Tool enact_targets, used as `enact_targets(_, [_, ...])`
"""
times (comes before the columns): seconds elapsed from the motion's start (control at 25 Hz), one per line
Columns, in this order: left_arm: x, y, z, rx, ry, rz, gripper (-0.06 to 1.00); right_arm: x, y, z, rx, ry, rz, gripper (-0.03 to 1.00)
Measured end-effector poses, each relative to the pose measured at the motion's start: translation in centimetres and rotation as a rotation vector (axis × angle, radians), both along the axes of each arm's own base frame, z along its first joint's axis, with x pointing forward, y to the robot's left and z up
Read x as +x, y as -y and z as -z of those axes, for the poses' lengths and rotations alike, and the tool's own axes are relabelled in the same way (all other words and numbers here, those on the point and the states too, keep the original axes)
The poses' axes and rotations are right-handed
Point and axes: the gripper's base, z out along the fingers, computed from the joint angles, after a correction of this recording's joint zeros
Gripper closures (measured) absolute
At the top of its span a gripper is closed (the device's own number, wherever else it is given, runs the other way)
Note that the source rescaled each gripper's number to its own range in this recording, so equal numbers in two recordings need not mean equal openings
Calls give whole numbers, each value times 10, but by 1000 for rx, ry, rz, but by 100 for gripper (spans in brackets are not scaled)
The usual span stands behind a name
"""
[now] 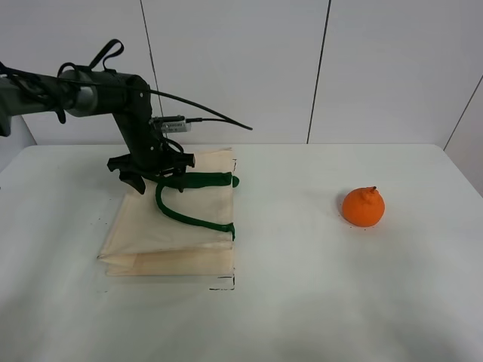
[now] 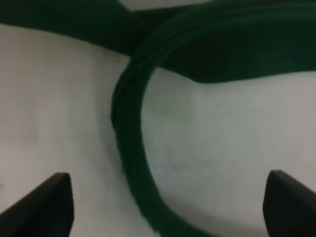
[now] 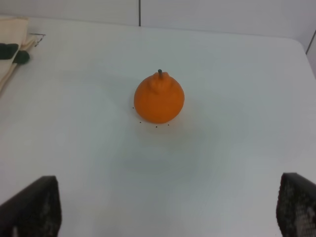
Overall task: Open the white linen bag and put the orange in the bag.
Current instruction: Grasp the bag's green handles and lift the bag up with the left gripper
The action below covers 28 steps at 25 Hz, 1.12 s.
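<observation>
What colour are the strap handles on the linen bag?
Dark green strap handles on the cream-white linen bag; clearest in the exterior high view.

High overview; wrists downward, left close on white linen bag [image 1: 170, 230]

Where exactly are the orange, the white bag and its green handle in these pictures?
orange [image 1: 363, 207]: high camera view, middle of the fruit.
white linen bag [image 1: 166, 241]: high camera view, bare cloth below the handles.
green handle [image 2: 131, 148]: left wrist view, curved stretch of the strap.
</observation>
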Motion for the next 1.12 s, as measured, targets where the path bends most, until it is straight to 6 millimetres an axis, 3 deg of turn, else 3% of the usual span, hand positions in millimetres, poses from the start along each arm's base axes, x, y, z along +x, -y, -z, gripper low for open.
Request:
enact_targets(0.2, [2, 1, 35, 17, -50, -3, -5, 0, 0, 0, 0, 0, 0, -3])
enact_targets(0.4, [3, 1, 42, 11, -53, -6, 1, 0, 0, 0, 0, 0, 0, -3])
enact_targets(0.48, [3, 1, 42, 10, -52, -6, 15, 0, 0, 0, 0, 0, 0, -3])
enact_targets(0.56, [3, 1, 43, 11, -55, -7, 42, 0, 0, 0, 0, 0, 0, -3])
enact_targets(0.64, [3, 1, 44, 17, -55, -4, 76, 0, 0, 0, 0, 0, 0, -3])
enact_targets(0.72, [4, 1, 42, 20, -61, -7, 92, 0, 0, 0, 0, 0, 0, -3])
enact_targets(0.76, [4, 1, 39, 20, -62, -7, 93, 0, 0, 0, 0, 0, 0, -3])
enact_targets(0.92, [6, 1, 7, 22, -40, -5, 94, 0, 0, 0, 0, 0, 0, -3])
enact_targets(1.12, [4, 1, -93, 2, 82, 65, 94, 0, 0, 0, 0, 0, 0, -3])
